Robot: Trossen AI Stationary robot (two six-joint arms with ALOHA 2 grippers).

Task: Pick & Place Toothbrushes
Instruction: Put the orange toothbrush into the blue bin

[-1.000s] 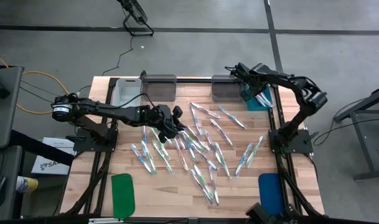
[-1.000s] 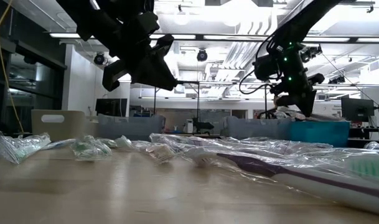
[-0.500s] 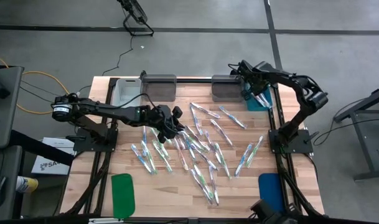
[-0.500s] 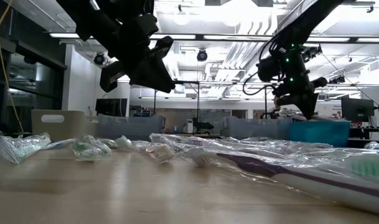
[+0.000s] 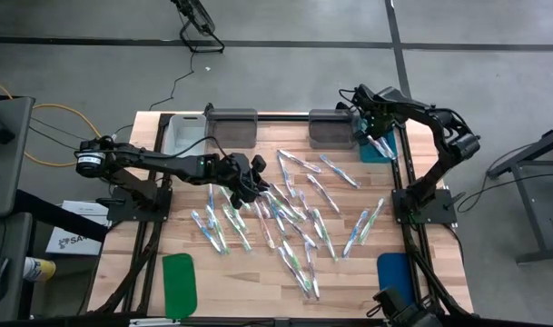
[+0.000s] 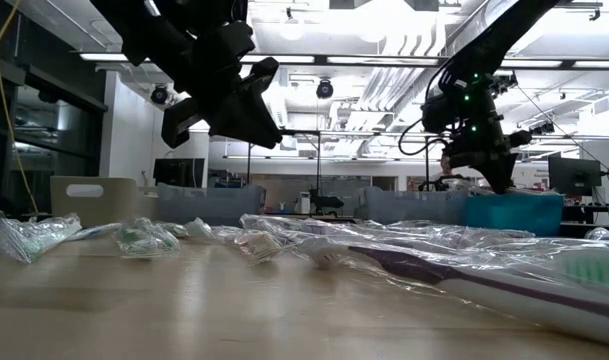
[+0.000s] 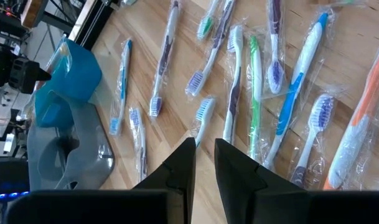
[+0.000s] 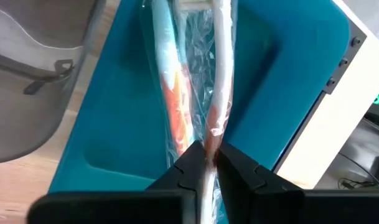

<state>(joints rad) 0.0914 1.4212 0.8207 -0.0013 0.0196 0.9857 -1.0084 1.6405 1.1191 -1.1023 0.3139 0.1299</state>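
Wooden bench [image 5: 167,227] under me, toothbrushes [image 5: 294,222] strewn across its middle. My left arm reaches in low from the side, its gripper [image 5: 255,186] hanging over the heap's near edge, fingers [image 7: 183,163] narrow and holding nothing. My right arm bends over the far corner; its gripper [image 5: 378,136] has stayed over the teal bin [image 5: 391,143] since a second ago. Its fingers [image 8: 194,158] sit nearly together, pinching a wrapped toothbrush [image 8: 219,74] above that bin

A wooden table [image 5: 181,234] carries scattered wrapped toothbrushes [image 5: 294,218], bins [image 5: 232,127] and 2 pads [image 5: 179,283].
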